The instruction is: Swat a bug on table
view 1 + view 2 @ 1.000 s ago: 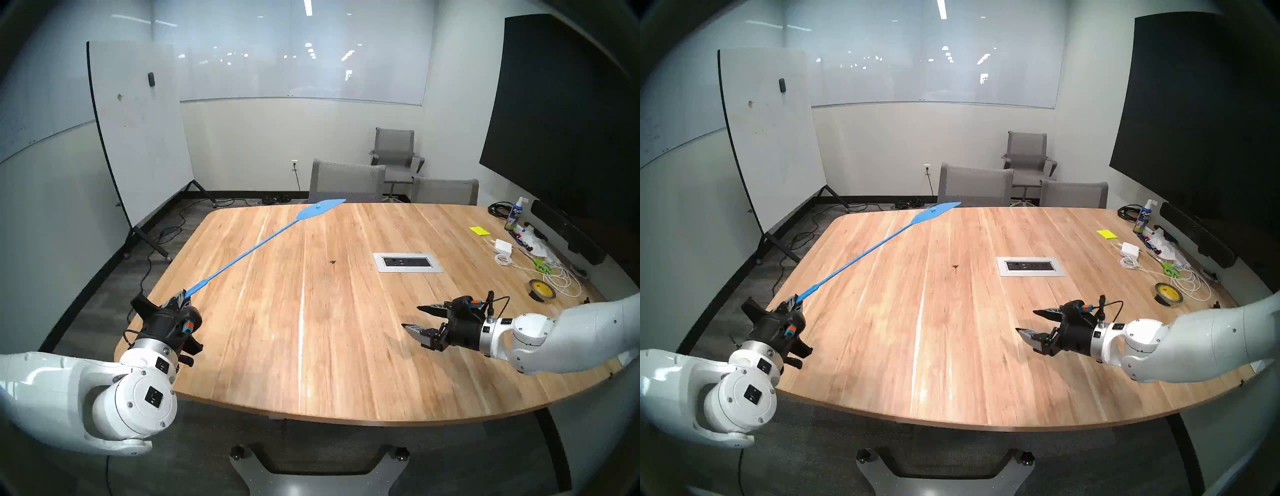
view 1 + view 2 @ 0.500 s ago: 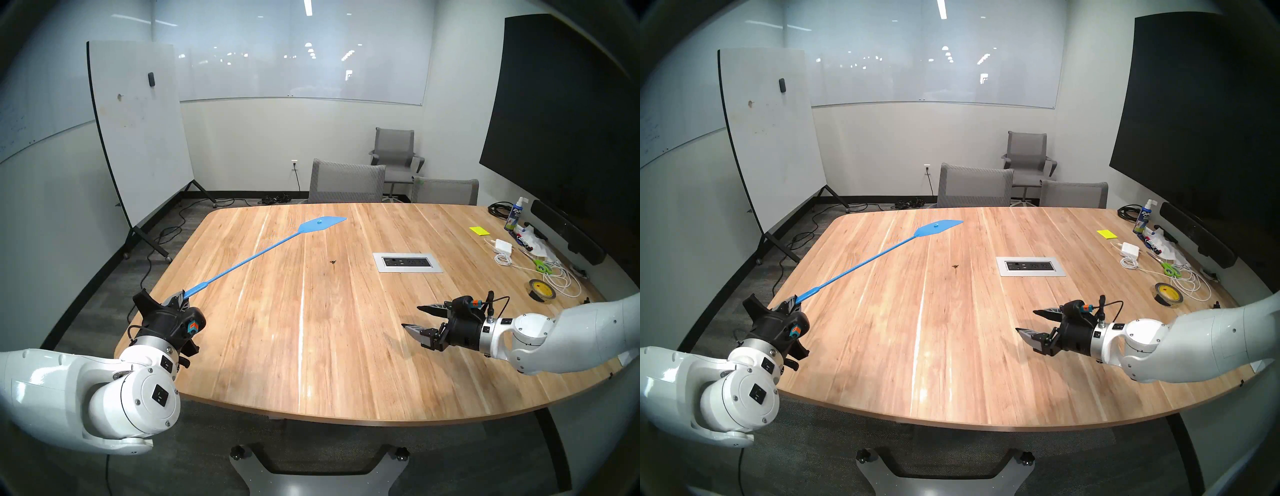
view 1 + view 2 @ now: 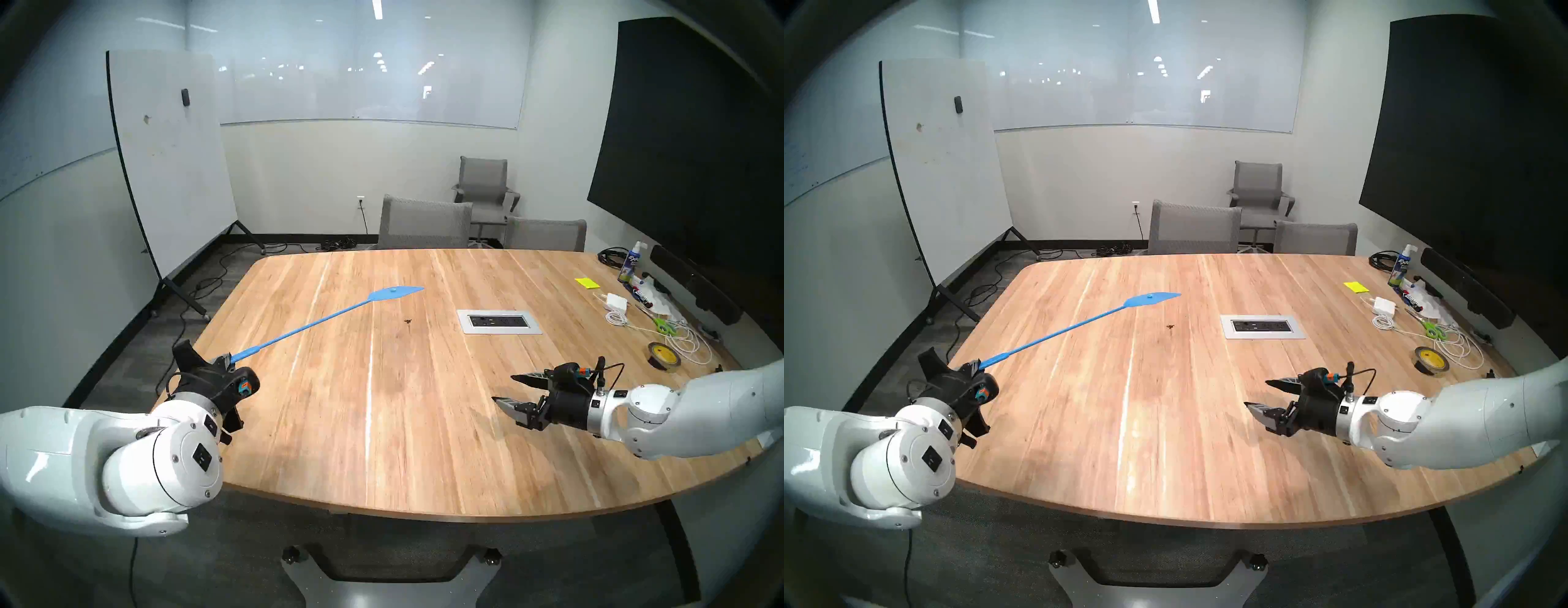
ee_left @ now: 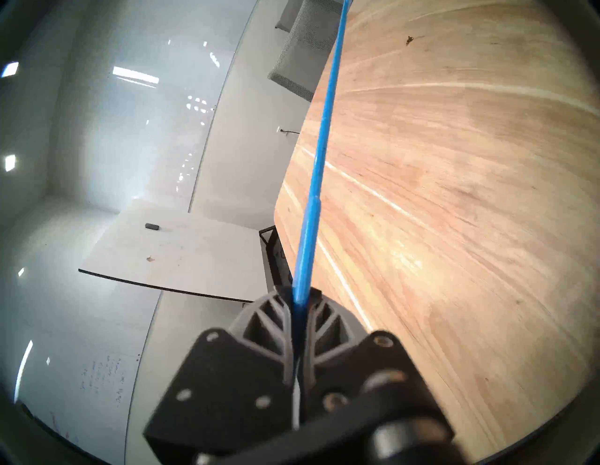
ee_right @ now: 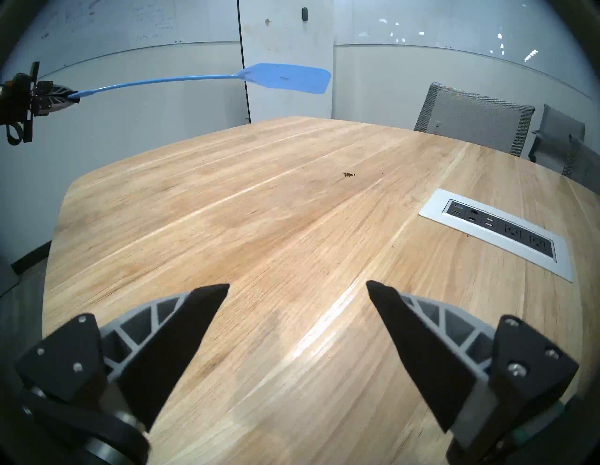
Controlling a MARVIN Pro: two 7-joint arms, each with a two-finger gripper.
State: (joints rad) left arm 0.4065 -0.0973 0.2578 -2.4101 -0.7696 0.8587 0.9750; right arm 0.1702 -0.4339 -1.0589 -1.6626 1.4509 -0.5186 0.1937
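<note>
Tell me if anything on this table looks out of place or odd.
One thing: a tiny dark bug sits alone on the bare wood of the table, left of the silver outlet panel. The left pincer holds a blue fly swatter raised above it. The cables and tape at the far right look merely untidy.

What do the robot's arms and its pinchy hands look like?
Both arms are chunky, glossy white tubes with round joint caps carrying small black squares. Each ends in a silver ring and a black wrist block with a little teal-and-orange plug and thin black cables. The left gripper and right gripper have pointed black fingers backed by grey triangle ribs.
</note>
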